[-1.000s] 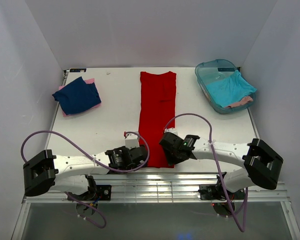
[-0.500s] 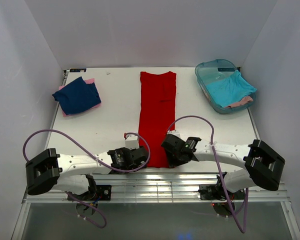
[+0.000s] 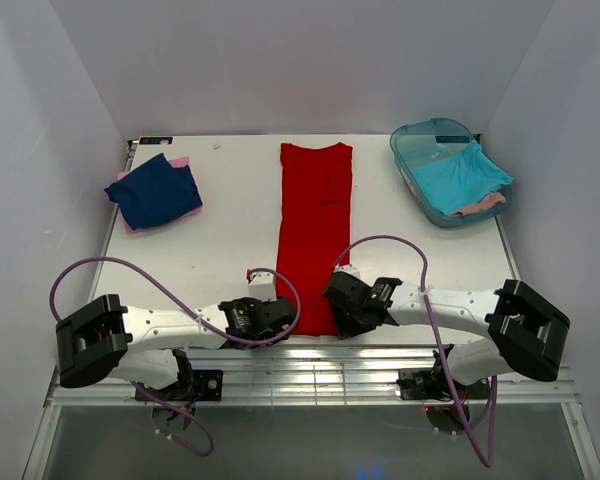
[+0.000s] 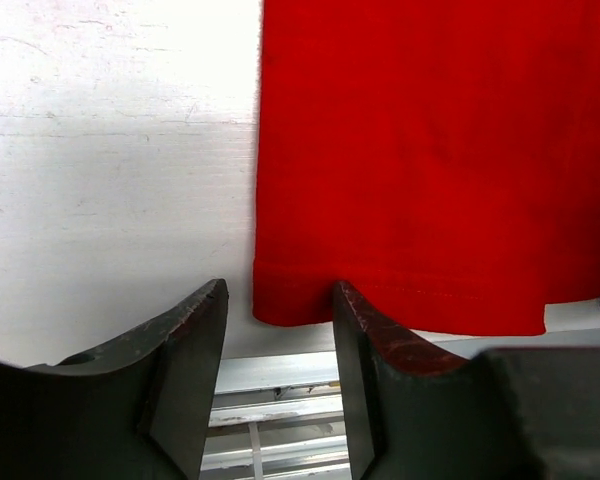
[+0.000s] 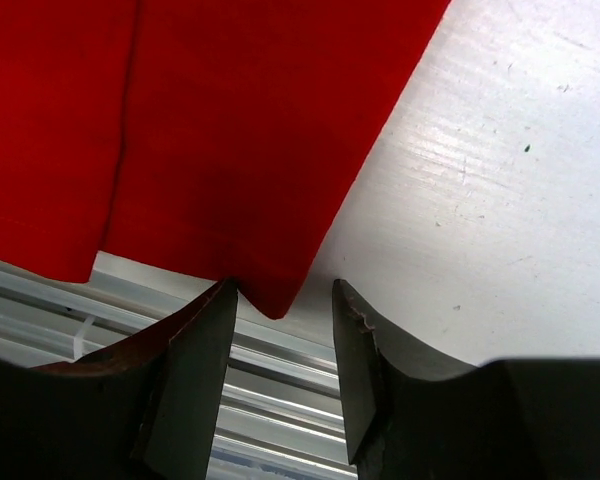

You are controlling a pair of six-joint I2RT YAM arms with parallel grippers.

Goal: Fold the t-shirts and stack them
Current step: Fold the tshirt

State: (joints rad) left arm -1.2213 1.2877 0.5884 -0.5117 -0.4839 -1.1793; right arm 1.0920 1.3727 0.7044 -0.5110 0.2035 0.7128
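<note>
Red t-shirt (image 3: 315,220) hem: left pincer (image 4: 278,292), right pincer (image 5: 284,290) agape.

The white table (image 3: 230,230) is scuffed and faintly scratched. A red shirt (image 3: 315,230) lies flat along its middle, folded into a long narrow strip. The collar end is close to the far edge, and the hem reaches the near edge, where one corner just overhangs it. Well to the left of the red shirt, level with its far half, lies a pink shirt (image 3: 181,162). It shows only as a thin border around the navy shirt (image 3: 155,192) folded on top of it. To the right of the red shirt, in the far corner, stands a tub (image 3: 427,126), set at an angle to the table's edges.
</note>
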